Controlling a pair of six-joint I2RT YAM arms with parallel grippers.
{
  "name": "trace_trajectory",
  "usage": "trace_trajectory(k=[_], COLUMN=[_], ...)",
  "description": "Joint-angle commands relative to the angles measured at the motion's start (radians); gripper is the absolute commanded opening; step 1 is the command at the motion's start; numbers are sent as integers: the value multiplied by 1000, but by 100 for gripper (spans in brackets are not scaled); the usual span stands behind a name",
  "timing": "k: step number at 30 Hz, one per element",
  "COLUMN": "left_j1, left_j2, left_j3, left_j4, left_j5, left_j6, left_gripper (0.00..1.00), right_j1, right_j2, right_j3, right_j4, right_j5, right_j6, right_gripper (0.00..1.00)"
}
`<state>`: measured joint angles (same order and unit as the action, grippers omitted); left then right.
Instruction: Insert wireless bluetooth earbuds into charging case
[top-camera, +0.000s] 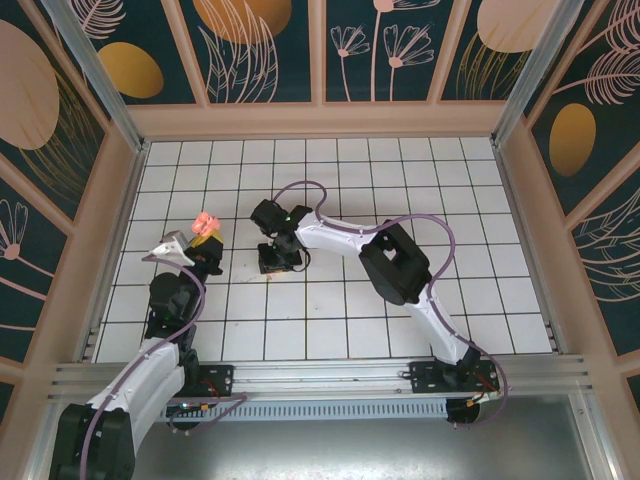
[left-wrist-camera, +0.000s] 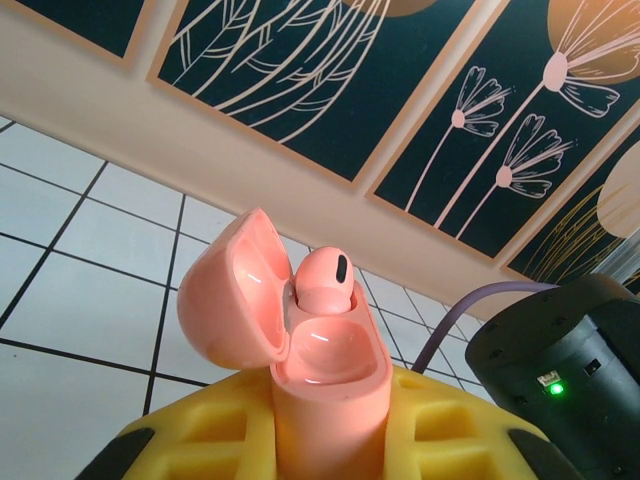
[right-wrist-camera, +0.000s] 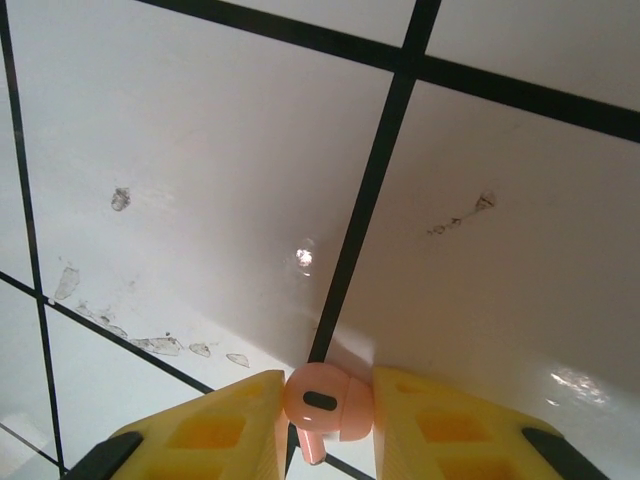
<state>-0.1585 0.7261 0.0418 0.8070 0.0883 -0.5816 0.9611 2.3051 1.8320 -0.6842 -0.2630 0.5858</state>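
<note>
The right gripper (right-wrist-camera: 327, 428) has its two yellow fingers (right-wrist-camera: 215, 430) closed narrowly on a small pink earbud (right-wrist-camera: 326, 400). It is pinched by its rounded head, with the short stem pointing down. The gripper hangs low over the white tiled table (right-wrist-camera: 200, 150), right above a black grout line. From the overhead camera, this gripper (top-camera: 280, 262) sits near the middle of the table, at the end of a white arm reaching in from the right.

The left gripper (left-wrist-camera: 330, 445) is clamped on the lower body of a pink charging case (left-wrist-camera: 325, 370), holding it upright. The lid (left-wrist-camera: 232, 285) is hinged open to the left. Another earbud (left-wrist-camera: 325, 283) sits in one well, its rounded head poking above the rim. The well beside it looks empty (glossy and open). Overhead, the case (top-camera: 207, 222) is just left of the right gripper, near it but apart.

One earbud appears to be in, so the step in hand is likely carrying the second across to the free well. To do it well:
- Lift clear of the tiles.
- Turn the wrist so the stem points straight down into the well.
- Approach from the side away from the lid, and lower slowly.
- Release only once the stem is inside.

The grip is on a smooth, rounded surface, so a tilt or a knock on the rim could make the earbud slip
</note>
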Motion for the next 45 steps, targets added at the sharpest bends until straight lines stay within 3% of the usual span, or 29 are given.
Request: trace_trajectory(k=[1, 8, 16, 21, 27, 34, 45], left_j1=[5, 5, -11, -136, -243, -307, -332], left_j2=[-10, 32, 220, 350, 503, 584, 583], left_j3=[-4, 17, 75, 175, 292, 412, 442], left_j4=[9, 42, 272, 345, 437, 361, 329], left_j5=[5, 106, 314, 417, 505, 587, 575], left_j6=[5, 67, 86, 218, 283, 376, 390], left_gripper=[18, 18, 17, 17, 16, 16, 17], right_j1=[9, -4, -49, -56, -46, -16, 5], right_j2=[15, -121, -512, -774, -995, -1054, -990], right_j3=[-15, -121, -401, -521, -632, -689, -662], right_j4=[15, 99, 264, 359, 530, 627, 684], right_j5=[5, 72, 204, 322, 355, 336, 345], right_j6=[4, 28, 60, -6, -82, -164, -190], right_gripper=[25, 23, 23, 23, 23, 23, 23])
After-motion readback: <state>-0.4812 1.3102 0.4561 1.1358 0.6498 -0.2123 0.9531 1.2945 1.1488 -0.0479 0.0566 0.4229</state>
